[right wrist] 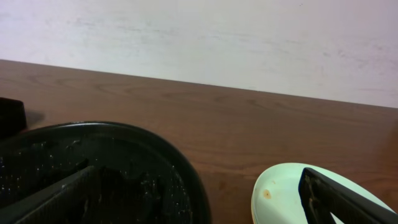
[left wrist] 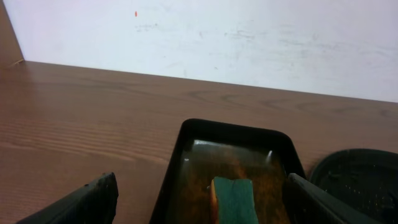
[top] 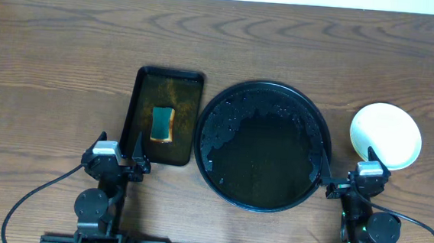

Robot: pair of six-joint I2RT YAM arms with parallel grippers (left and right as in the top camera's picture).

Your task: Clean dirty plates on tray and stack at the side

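Note:
The large round black tray (top: 266,85) sits in the middle of the table, wet with droplets and holding no plates; it also shows in the right wrist view (right wrist: 124,134). The plates (top: 386,133) lie stacked on the table to its right. The top plate is pale mint (right wrist: 280,186) with a small brown spot. My right gripper (top: 349,165) is open and empty, raised between the tray's rim and the stack (right wrist: 199,199). My left gripper (top: 117,149) is open and empty at the near left corner of the rectangular tray (left wrist: 202,205).
A smaller black rectangular tray (top: 170,78) holds brownish water and a green-and-yellow sponge (top: 162,124), also in the left wrist view (left wrist: 235,199). Bare wood table lies to the left and far side. A white wall stands behind the table.

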